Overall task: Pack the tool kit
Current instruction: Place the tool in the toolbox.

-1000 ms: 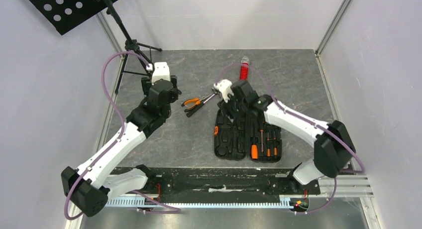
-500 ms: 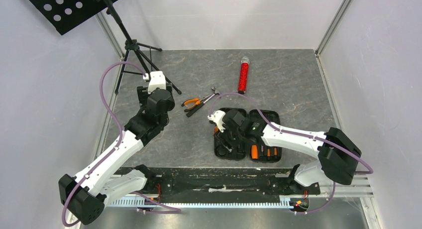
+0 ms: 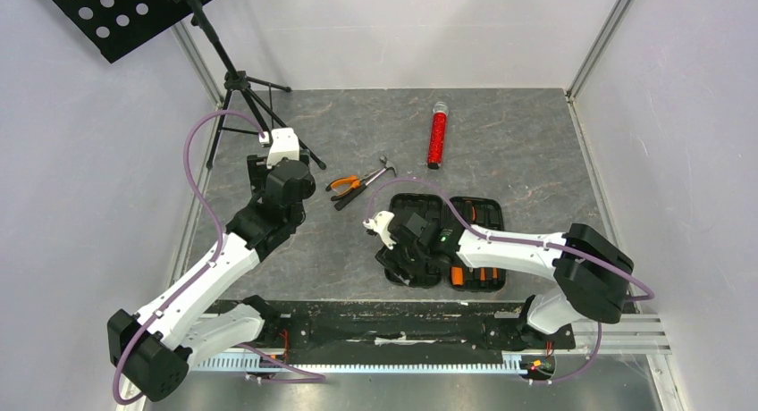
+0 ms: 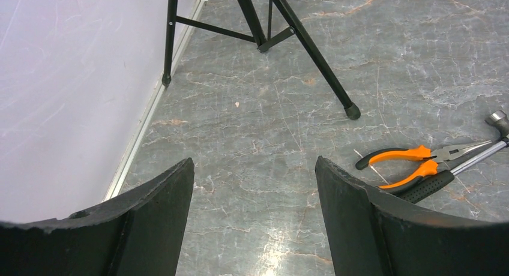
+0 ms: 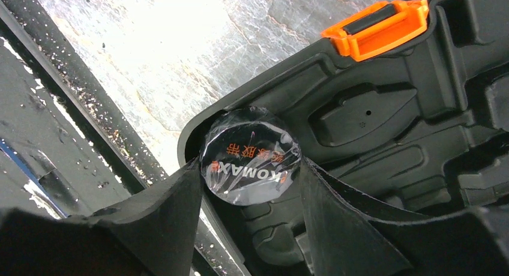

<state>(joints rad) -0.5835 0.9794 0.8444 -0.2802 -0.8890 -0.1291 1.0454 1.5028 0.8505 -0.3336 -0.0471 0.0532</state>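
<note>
While the right gripper [image 5: 249, 162] hangs over the 7 o'clock corner of the open black ribbed plastic clamshell case [image 5: 372, 114], a round black disc wrapped in glossy clear film [image 5: 251, 186] sits between its fingers. In the wrist view the disc lies at 7 o'clock from the orange latch [image 5: 378, 21]. Both pads meet the disc's sides, but whether they pinch it or merely flank it I cannot tell.

The left gripper [image 4: 253, 165] is spread wide and empty. The orange-handled pliers [image 4: 408, 165] and the black-gripped hammer [image 4: 432, 183] lie loose at its 3 o'clock.

The disc looks sunk in the case's corner recess rather than perched at the rim. Judged from that, letting go here should leave the disc in the case's corner, held in by the rim. Pressing down off-centre could shove the case.
</note>
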